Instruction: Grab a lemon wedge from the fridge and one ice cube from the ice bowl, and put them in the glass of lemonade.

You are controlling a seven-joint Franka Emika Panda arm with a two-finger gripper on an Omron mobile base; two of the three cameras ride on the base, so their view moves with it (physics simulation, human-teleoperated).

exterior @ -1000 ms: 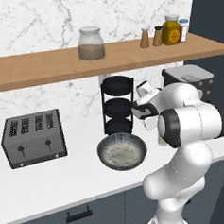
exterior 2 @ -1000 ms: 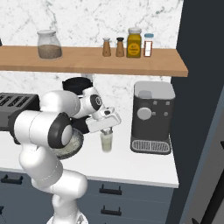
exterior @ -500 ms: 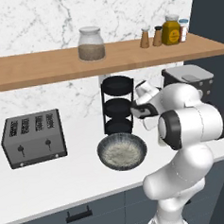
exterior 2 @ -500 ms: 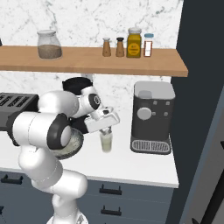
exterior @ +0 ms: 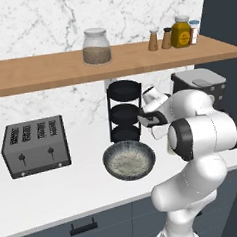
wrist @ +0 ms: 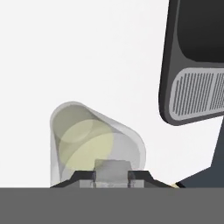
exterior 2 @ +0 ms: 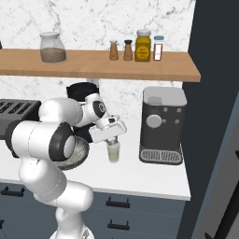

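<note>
In the left base view the white arm's own bulky elbow hides the small clear tumbler of pale yellow-green lemonade and most of the hand. The right base view shows the tumbler (exterior 2: 113, 151) upright on the white counter (exterior 2: 140, 175), between the wide shallow speckled ice bowl (exterior 2: 80, 153) and the dark grey coffee machine (exterior 2: 162, 125); the bowl is largely covered there by the arm's dark joint. In the left base view the bowl (exterior: 129, 160) lies open to sight, its pale inside visible, though single cubes cannot be made out.

The two-finger gripper (exterior 2: 112, 140) hangs directly above the glass mouth. In the hand view the gripper (wrist: 112, 176) has its dark tips drawn in narrow on a small pale grey block (wrist: 112, 171), apparently an ice cube, with the tumbler (wrist: 94, 146) right below it. A tiny yellowish sliver at the frame's lower edge is too cut off to identify.

Compared with a second ago, the hand sits at much the same spot over the glass, and nothing on the counter has shifted.

Around stand a grey four-slot toaster (exterior: 36, 146), a black three-tier round rack (exterior: 124, 111) behind the bowl, and a wooden shelf (exterior: 106, 64) carrying a lidded glass jar of brown grains (exterior: 96, 46) and small spice bottles (exterior: 174, 34).
</note>
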